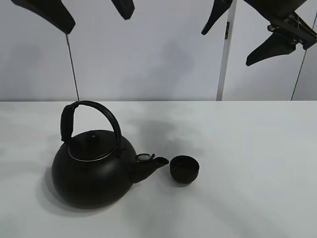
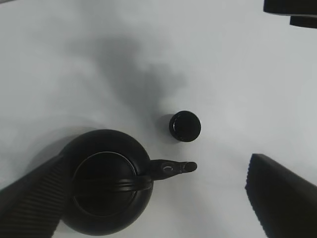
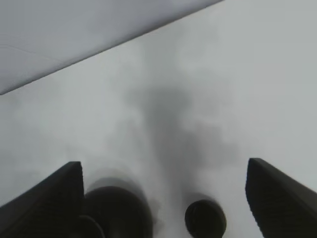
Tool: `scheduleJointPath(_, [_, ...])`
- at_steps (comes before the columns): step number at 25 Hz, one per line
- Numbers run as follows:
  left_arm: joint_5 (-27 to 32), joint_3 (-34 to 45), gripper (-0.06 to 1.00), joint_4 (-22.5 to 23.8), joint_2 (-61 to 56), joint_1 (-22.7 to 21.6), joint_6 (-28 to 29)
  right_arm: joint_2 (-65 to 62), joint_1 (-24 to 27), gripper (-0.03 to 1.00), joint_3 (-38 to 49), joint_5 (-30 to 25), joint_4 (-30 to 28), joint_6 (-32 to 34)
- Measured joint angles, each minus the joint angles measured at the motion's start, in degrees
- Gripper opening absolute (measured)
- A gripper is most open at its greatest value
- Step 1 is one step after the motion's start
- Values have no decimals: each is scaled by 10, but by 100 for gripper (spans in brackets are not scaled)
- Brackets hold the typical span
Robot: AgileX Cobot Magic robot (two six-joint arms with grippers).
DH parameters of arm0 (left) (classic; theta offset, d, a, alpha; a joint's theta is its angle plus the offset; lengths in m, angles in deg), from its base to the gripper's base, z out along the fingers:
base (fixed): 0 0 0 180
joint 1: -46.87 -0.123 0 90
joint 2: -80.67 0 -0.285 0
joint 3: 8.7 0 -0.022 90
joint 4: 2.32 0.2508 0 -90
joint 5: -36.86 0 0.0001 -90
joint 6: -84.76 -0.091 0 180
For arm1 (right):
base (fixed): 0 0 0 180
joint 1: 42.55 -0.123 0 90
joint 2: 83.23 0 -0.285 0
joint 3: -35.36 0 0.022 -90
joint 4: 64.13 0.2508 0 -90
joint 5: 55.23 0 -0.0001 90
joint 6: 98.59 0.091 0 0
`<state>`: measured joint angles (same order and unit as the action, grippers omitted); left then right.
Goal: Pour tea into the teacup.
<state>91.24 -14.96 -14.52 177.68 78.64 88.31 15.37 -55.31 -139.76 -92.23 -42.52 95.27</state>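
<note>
Both my tools, left tool and right tool, hang wide apart, holding nothing. The teacup stands upright on the tabletop, at three o'clock of the kettle, just off its spout.

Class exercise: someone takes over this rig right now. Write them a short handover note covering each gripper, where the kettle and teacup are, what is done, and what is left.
Left gripper: open, empty, high above the kettle.
Right gripper: open, empty, high above the table's right side.
Kettle: upright on the white table, handle raised, lid on, spout pointing at the teacup.
Teacup: upright just beyond the spout tip, not touching it.
Done: nothing visible; neither item is gripped.
Left: grasp the kettle handle, lift, tip the spout over the teacup, pour, set the kettle down.
</note>
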Motion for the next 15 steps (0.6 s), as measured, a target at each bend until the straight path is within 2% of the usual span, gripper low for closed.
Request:
scheduleJointPath(7, [5, 0, 69, 0, 38, 0, 8, 0, 0, 61, 0, -65, 16, -2])
scheduleJointPath(15, [2, 0, 69, 0, 38, 0, 8, 0, 0, 61, 0, -90, 17, -2])
